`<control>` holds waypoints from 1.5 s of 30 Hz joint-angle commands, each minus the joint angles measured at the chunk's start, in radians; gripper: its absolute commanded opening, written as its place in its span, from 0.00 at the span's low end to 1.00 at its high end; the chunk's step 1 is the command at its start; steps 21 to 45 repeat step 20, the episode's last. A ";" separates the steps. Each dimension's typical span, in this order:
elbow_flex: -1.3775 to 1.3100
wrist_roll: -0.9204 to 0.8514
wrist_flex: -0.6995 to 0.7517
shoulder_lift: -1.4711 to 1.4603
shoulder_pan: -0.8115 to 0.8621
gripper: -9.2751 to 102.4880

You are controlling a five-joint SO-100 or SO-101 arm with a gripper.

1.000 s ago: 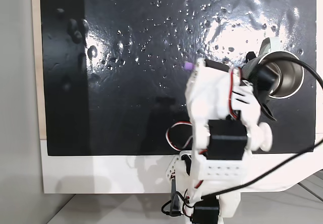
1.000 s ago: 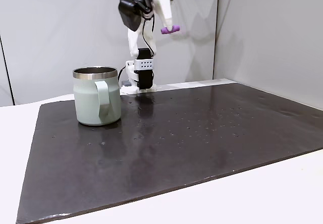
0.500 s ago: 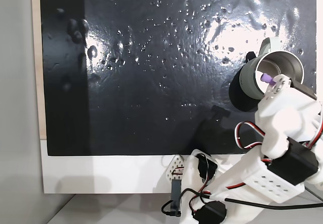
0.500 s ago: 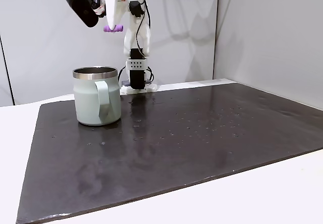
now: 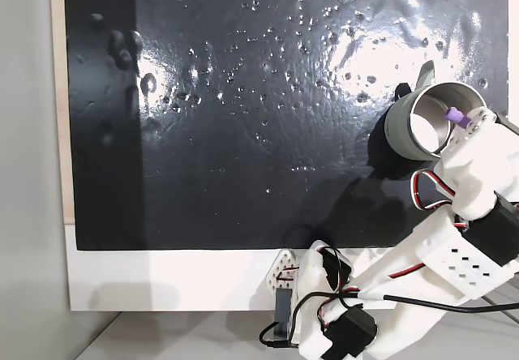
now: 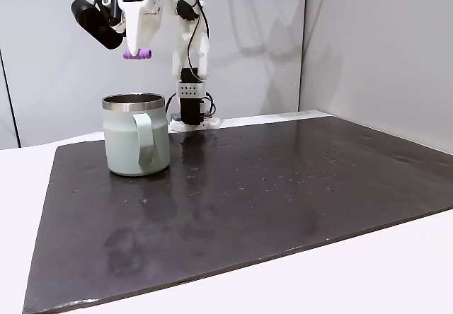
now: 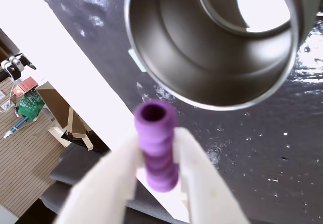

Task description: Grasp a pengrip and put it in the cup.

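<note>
Surface: a black, glossy mat (image 6: 283,187) is lying over a white table (image 6: 368,278), with pale grey wall panels standing behind it; in the top-down fixed view the mat (image 5: 243,117) is showing bright reflections and small bubbles.

Cup: the sage-green cup (image 6: 136,134) is standing upright on the mat near its back left corner in the side fixed view, handle turned toward the camera; in the top-down fixed view the cup (image 5: 405,126) is sitting at the right edge of the mat, steel inside shining.

Gripper: the gripper (image 6: 136,51) is hanging in the air above the cup, pointing down, its white fingers (image 7: 116,176) closed onto the pengrip — the jaws are standing only as far apart as the piece is thick.

Pengrip: the purple ribbed pengrip (image 7: 157,146) is sitting pinched between the fingers, its hollow end facing the camera in the wrist view; in the side fixed view the pengrip (image 6: 137,54) is well clear of the rim, and from above the pengrip (image 5: 456,117) is lying over the cup's opening, toward its right side.

Arm: the white arm (image 6: 185,52) is rising from its base at the far edge of the mat — just behind and to the right of the cup in the side fixed view.
</note>
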 commanded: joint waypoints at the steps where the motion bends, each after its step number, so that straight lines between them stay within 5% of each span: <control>1: -0.018 0.012 -0.035 0.008 0.015 0.45; 45: -0.012 0.006 -0.026 0.038 0.002 0.42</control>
